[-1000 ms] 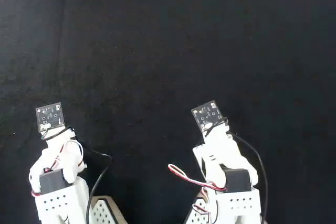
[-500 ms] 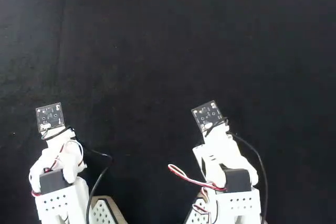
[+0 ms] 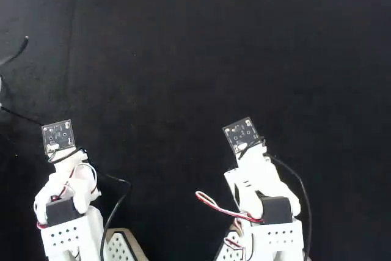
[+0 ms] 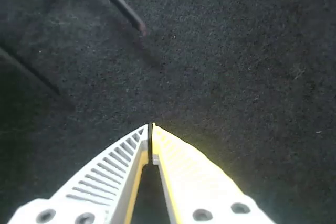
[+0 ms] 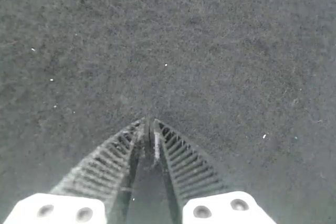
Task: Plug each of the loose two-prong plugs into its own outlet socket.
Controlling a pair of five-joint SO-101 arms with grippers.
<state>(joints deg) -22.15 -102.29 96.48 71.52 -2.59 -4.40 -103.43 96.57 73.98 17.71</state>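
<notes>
My left gripper (image 4: 150, 127) is shut, its white and yellow fingers meeting at the tips just above the black cloth. A thin black cable (image 4: 116, 3) lies on the cloth a short way ahead of it. A second dark strand (image 4: 29, 72) lies off to one side. My right gripper (image 5: 148, 125) is also shut, with nothing between its fingers and bare cloth beneath. In the high view the left arm (image 3: 61, 181) and the right arm (image 3: 259, 181) sit folded at the near edge.
Black cloth (image 3: 201, 59) covers the whole table. Thin black cable (image 3: 18, 50) curves in at the left edge, and another stretch (image 3: 21, 117) runs toward the left arm. Chair legs and clutter stand beyond the far edge.
Thin black cable has come into the high view at the table's left edge. Neither arm has moved.
</notes>
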